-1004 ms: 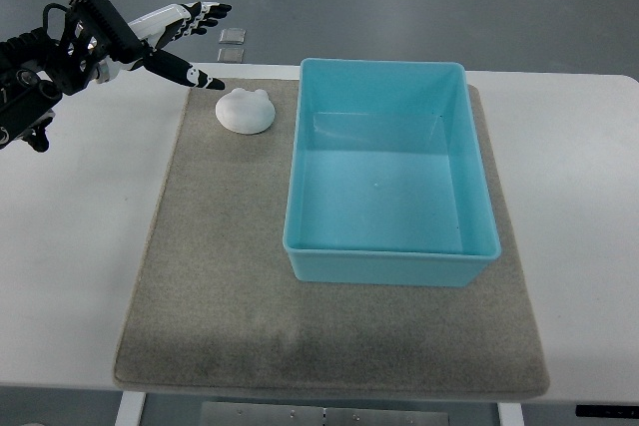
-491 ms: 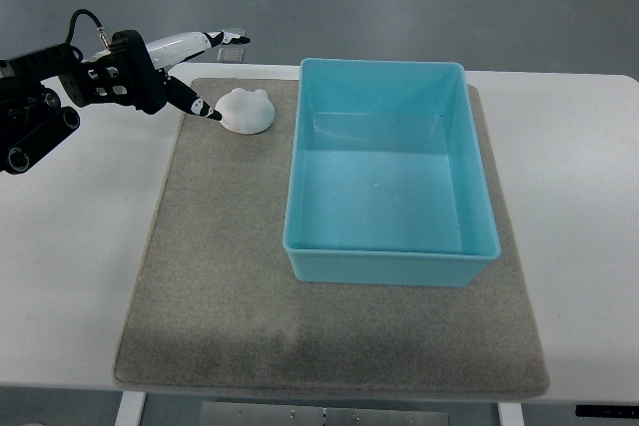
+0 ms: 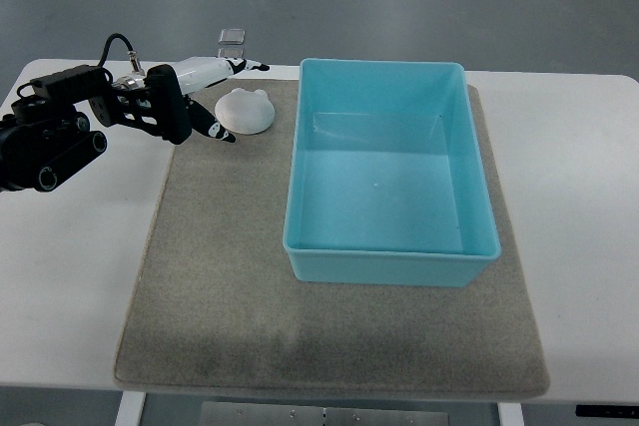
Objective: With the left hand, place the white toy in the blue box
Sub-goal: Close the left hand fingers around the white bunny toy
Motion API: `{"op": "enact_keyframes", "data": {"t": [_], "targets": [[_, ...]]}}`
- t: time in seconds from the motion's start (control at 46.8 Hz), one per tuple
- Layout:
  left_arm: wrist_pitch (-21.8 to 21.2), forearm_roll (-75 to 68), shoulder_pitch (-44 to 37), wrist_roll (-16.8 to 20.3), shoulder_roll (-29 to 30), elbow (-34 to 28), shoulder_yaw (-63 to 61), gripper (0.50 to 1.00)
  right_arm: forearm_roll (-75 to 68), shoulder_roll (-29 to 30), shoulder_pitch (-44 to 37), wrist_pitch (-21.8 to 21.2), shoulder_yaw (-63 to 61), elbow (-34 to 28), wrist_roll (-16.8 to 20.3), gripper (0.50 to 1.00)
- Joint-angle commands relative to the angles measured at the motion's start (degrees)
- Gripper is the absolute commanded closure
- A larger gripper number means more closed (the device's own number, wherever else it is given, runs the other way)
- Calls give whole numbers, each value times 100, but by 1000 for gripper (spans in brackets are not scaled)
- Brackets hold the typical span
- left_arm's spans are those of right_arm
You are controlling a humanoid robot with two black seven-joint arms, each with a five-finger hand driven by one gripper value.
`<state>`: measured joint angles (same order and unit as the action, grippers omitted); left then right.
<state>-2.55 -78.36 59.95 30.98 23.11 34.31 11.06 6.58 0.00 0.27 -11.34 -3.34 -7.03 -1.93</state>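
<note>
White rounded plush toy [image 3: 246, 110] lies on grey mat [image 3: 220, 276], upper left, beside empty blue plastic box [image 3: 390, 169]. Left hand [image 3: 205, 97] spread around it, nothing gripped. Reach step; closing fingers needed next.

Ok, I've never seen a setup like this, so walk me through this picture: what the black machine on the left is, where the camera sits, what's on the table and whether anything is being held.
There is one camera, looking steeply down from the robot's own side. The black machine entering from the left edge is the robot's left arm, ending in a left hand with white and black fingers. The right arm is not in view. On the white table lies a grey mat. On the mat sit a white toy, small and rounded, and an empty blue box to its right. Nothing is held yet: the hand is open, with fingers reaching past the toy's far side and the thumb on its near left side. Whether they touch it, I cannot tell. Two small clear squares lie on the floor beyond.
</note>
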Motion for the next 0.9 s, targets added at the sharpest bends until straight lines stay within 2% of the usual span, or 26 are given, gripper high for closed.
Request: {"op": "enact_keyframes", "data": {"t": [0.0, 0.107, 0.256, 0.427, 0.683, 0.876], "targets": [[-263, -13, -1, -13, -26, -56, -200, 516, 1, 0, -1, 0, 0, 0, 0, 564], [-492, -13, -1, -22, -114, -188, -447, 519, 2, 0, -1, 0, 0, 0, 0, 564], [-510, -13, 8, -22, -264, -425, -465, 525, 1, 0, -1, 0, 0, 0, 0, 564], [-501, -13, 8, -39, -290, -425, -465, 549, 2, 0, -1, 0, 0, 0, 0, 564], [-510, -13, 16, -145, -413, -548, -465, 671, 2, 0, -1, 0, 0, 0, 0, 564], [-501, -13, 16, -277, -431, -557, -473, 720, 2, 0, -1, 0, 0, 0, 0, 564]]}}
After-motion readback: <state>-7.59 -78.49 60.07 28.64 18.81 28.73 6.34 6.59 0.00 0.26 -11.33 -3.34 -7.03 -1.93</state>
